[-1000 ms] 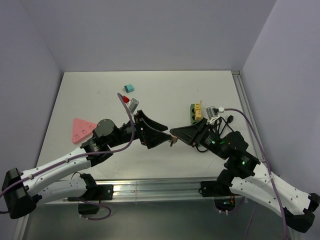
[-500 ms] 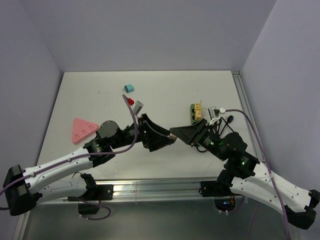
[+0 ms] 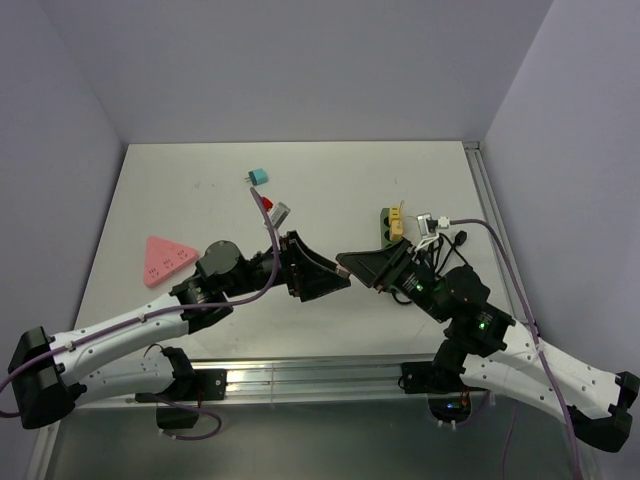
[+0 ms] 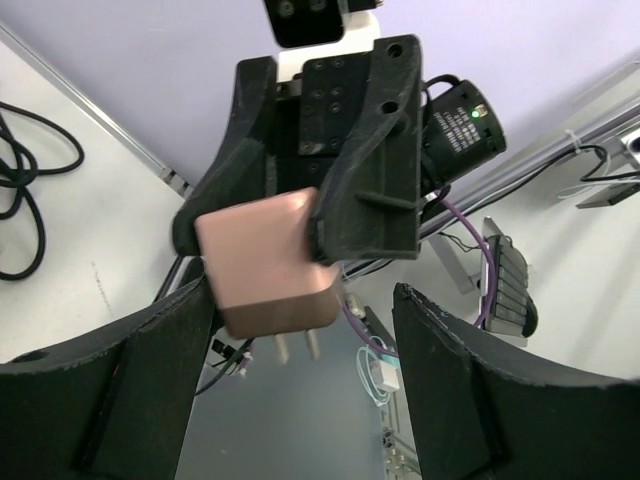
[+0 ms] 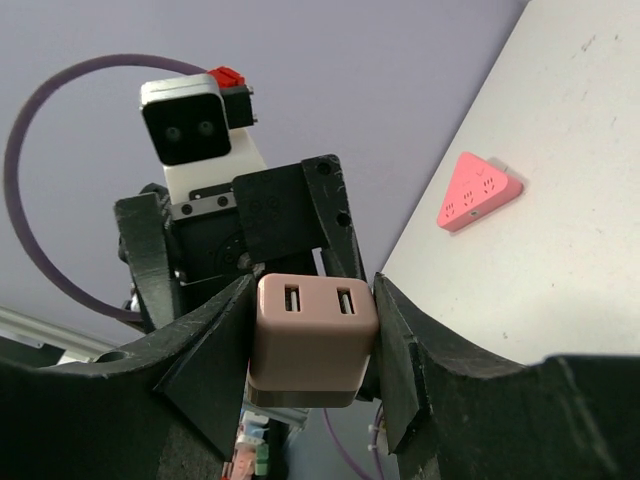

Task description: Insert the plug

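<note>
Plug [image 5: 312,335]: you're gripping it in R gripper [image 5: 315,300] mid-air, prongs exposed, prob for handover; L gripper [image 4: 300,315] is straddling it open, not touching afaict.

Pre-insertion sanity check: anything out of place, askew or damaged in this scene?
Nothing damaged or spilled. Only oddity: the pink cube-shaped plug is in mid-air, clamped in the right gripper, while the open left gripper brackets it without contact, well away from the pink triangular socket block on the table.
</note>
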### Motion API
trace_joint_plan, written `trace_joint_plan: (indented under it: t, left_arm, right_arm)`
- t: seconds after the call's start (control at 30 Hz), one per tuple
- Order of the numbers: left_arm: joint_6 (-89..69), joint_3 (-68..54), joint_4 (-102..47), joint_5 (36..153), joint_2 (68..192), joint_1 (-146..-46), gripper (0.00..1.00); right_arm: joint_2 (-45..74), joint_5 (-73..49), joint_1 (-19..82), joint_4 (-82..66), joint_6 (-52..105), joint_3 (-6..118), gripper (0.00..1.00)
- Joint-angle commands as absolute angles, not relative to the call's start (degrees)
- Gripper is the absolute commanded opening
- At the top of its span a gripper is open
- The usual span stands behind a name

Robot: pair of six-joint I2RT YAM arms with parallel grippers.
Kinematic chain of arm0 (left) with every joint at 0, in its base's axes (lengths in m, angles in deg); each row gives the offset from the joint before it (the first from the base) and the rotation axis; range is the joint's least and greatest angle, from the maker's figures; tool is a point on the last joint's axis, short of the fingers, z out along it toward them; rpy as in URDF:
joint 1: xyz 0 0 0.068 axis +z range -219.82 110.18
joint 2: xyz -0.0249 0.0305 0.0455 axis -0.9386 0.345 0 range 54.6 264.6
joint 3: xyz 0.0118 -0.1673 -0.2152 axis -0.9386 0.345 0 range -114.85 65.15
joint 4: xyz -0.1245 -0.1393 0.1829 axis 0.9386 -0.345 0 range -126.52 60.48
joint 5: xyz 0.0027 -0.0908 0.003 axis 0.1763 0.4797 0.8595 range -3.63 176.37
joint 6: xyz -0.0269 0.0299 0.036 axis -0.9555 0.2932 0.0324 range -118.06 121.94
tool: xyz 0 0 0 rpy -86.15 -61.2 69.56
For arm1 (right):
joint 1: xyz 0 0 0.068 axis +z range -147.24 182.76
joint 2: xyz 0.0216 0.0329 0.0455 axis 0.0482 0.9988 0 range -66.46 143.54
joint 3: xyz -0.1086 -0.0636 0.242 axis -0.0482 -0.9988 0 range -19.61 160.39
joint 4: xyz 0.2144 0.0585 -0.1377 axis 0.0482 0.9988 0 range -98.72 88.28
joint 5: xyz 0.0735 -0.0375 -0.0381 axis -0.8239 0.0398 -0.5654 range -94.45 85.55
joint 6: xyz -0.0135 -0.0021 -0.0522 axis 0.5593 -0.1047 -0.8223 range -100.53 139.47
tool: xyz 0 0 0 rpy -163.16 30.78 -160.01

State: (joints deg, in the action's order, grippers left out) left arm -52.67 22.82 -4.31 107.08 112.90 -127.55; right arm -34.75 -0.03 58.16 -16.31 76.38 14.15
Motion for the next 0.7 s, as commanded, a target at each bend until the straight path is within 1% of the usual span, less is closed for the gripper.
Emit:
trace_joint_plan:
  t: [0.0, 0.07, 0.17, 0.2, 0.27, 0.3, 0.33, 0.37, 0.4, 0.43, 0.47, 0.53, 0.57, 0.63, 0.67]
  left_arm:
    - [-54.84, 21.9, 0.89, 109.13, 113.75, -128.0, 0.76]
    - [-55.54, 22.78, 2.73, 109.04, 113.93, -128.0, 0.76]
    - [-56.51, 23.57, 4.4, 108.87, 113.66, -128.0, 0.71]
    - [-56.68, 23.66, 4.49, 108.87, 113.66, -128.0, 0.65]
    - [-56.51, 23.49, 4.06, 109.04, 113.58, -128.0, 0.57]
    - [-56.51, 23.49, 3.97, 109.13, 113.58, -128.0, 0.47]
    - [-56.42, 23.4, 3.71, 108.96, 113.58, -128.0, 0.4]
    - [-56.16, 23.31, 3.09, 108.96, 113.4, -128.0, 0.29]
    - [-55.72, 22.96, 2.22, 108.78, 113.4, -128.0, 0.01]
    - [-55.28, 22.78, 0.99, 108.52, 113.31, -128.0, 0.0]
    - [-54.93, 22.35, 0.28, 108.43, 113.4, -128.0, 0.0]
    - [-53.79, 22.43, -1.21, 108.17, 112.88, -128.0, 0.0]
    - [-53.35, 22.52, -1.57, 108.16, 112.61, -128.0, 0.0]
    - [-51.33, 22.26, -4.28, 107.9, 112.17, -128.0, 0.0]
    - [-50.54, 21.99, -5.25, 107.9, 112.08, -128.0, 0.0]
  right_arm:
    - [-34.03, 1.52, 58.84, -20.75, 75.28, 13.53, 0.0]
    - [-33.68, 1.78, 59.19, -21.11, 75.37, 13.27, 0.0]
    - [-33.76, 2.93, 59.63, -21.55, 75.28, 12.48, 0.0]
    - [-33.76, 3.19, 59.8, -21.55, 75.2, 12.3, 0.0]
    - [-33.94, 3.98, 59.98, -21.38, 75.02, 12.21, 0.0]
    - [-34.02, 4.07, 59.98, -21.29, 74.76, 12.21, 0.0]
    - [-34.03, 4.25, 59.98, -21.11, 74.67, 12.21, 0.0]
    - [-34.03, 4.42, 59.98, -20.85, 74.49, 12.47, 0.0]
    - [-33.94, 4.42, 59.89, -19.72, 74.15, 12.74, 0.0]
    - [-33.94, 4.51, 59.89, -18.92, 73.97, 13.0, 0.0]
    - [-33.94, 4.51, 59.89, -18.04, 73.53, 13.96, 0.02]
    - [-34.03, 4.25, 59.98, -14.71, 72.3, 15.02, 0.15]
    - [-34.03, 4.77, 60.07, -12.69, 71.25, 16.94, 0.34]
    - [-34.2, 5.56, 59.98, -5.05, 69.84, 19.49, 0.53]
    - [-34.29, 5.83, 60.07, -2.85, 68.09, 21.86, 0.65]
